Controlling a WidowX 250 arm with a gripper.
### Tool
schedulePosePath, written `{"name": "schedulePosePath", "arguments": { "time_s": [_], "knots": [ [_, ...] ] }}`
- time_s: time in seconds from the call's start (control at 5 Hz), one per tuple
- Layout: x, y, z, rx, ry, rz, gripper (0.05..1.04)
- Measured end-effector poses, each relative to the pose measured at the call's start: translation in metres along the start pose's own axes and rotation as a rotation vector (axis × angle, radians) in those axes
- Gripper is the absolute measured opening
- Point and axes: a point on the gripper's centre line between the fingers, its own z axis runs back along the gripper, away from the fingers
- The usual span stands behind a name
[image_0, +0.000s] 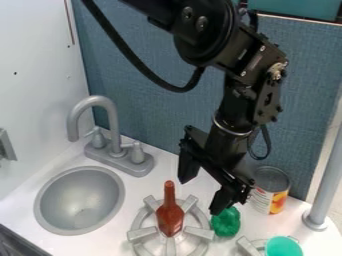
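Camera view, nearest first: a teal cup stands at the bottom edge, by the grey prongs of a second burner. Left of it, a reddish-brown bottle stands on the grey stove burner, its neck pointing up, and a crumpled-looking green thing sits just beside that burner. Above them hangs the black gripper, released, its fingers wide apart, one tip close by the green thing; whether they touch, I cannot tell. Farther back are a round sink, an opened-looking can and a grey faucet, before a blue panel
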Motion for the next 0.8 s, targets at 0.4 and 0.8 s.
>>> {"name": "schedulePosePath", "arguments": {
  "time_s": [0.4, 0.8],
  "knots": [
    [0.009, -0.018, -0.019, -0.044, -0.002, 0.047, 1.0],
    [0.049, -0.055, -0.053, -0.118, -0.041, 0.019, 1.0]
  ]
}}
